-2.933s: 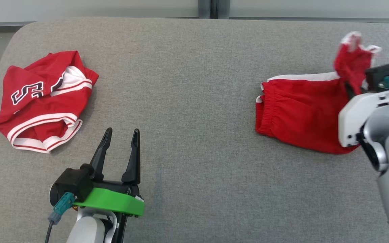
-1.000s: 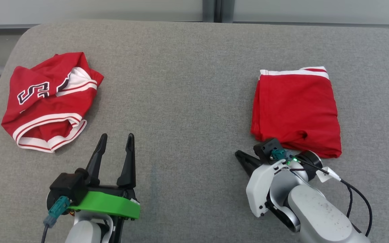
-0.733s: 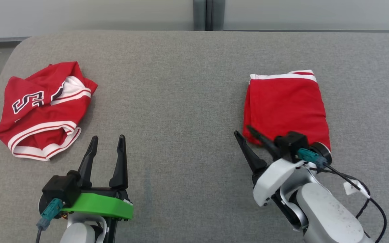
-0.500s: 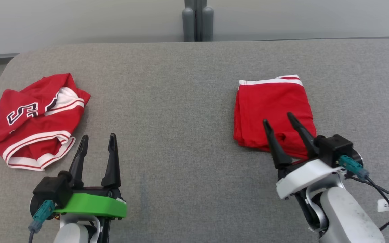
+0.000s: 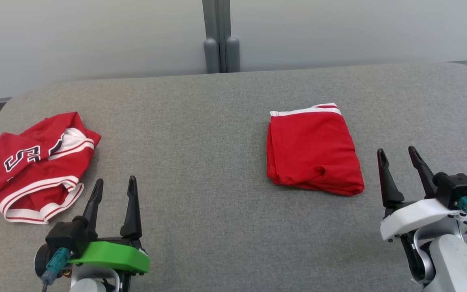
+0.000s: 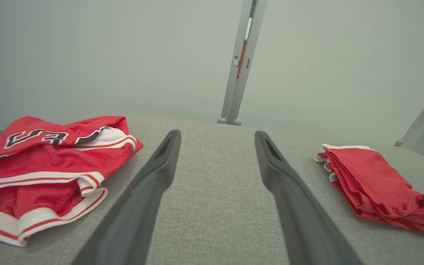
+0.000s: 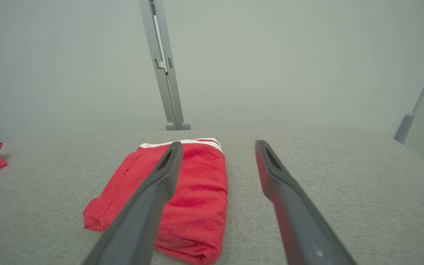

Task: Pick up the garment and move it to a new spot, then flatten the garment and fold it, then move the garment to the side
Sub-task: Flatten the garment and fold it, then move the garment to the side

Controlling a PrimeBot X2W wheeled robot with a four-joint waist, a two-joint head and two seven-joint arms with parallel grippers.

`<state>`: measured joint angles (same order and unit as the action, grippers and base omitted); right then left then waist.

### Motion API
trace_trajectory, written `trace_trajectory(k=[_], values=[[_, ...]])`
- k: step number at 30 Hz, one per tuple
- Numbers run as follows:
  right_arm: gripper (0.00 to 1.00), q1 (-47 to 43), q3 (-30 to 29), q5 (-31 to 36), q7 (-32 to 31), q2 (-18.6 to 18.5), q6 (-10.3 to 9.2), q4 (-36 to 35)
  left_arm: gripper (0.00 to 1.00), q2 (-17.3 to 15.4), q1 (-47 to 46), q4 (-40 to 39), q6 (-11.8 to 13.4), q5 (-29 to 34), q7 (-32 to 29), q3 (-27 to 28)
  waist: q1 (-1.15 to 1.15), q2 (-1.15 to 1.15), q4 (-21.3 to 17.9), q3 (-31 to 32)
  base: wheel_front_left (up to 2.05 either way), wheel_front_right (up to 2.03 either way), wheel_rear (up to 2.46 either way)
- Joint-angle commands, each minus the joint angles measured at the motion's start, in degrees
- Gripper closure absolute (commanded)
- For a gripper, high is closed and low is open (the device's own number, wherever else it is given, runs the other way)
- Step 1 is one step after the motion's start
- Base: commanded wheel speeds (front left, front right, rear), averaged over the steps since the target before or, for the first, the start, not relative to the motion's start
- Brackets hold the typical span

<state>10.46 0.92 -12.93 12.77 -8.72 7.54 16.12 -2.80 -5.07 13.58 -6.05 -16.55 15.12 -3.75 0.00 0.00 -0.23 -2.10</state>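
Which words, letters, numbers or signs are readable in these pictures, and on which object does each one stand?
"S": a black letter with a white outline, on the crumpled red jersey.
The letter next to it is cut off by a fold in the cloth, so it cannot be read.
The folded red shorts show no text, only a white stripe along one edge.
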Motion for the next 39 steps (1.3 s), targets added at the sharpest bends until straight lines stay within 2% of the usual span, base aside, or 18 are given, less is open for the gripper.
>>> trace_trajectory(k=[1,7,13,39], values=[[0.00,-0.47,-0.01,0.09,0.28,-0.67,-0.10,1.18,0.00,-0.18,0.93,0.62,0.02,0.62,0.04,0.03,0.00,0.00,-0.48,0.83,0.00,0.00,0.00],[0.00,-1.22,1.47,-1.02,1.09,-2.37,-0.10,6.36,0.00,-0.18,1.07,2.41,-0.41,1.38,0.04,-0.82,0.00,0.00,-0.77,1.96,0.00,0.00,0.00],[0.00,-1.95,1.84,-2.01,2.09,-2.14,-0.10,8.82,0.00,-0.19,1.38,2.98,-0.67,1.65,0.04,-0.68,0.00,0.00,-1.23,2.75,0.00,0.00,0.00],[0.00,-2.12,1.20,-1.65,2.49,-0.66,-0.10,7.19,0.00,-0.19,1.43,2.70,-1.26,2.16,0.04,-0.11,0.00,0.00,-1.40,2.41,0.00,0.00,0.00]])
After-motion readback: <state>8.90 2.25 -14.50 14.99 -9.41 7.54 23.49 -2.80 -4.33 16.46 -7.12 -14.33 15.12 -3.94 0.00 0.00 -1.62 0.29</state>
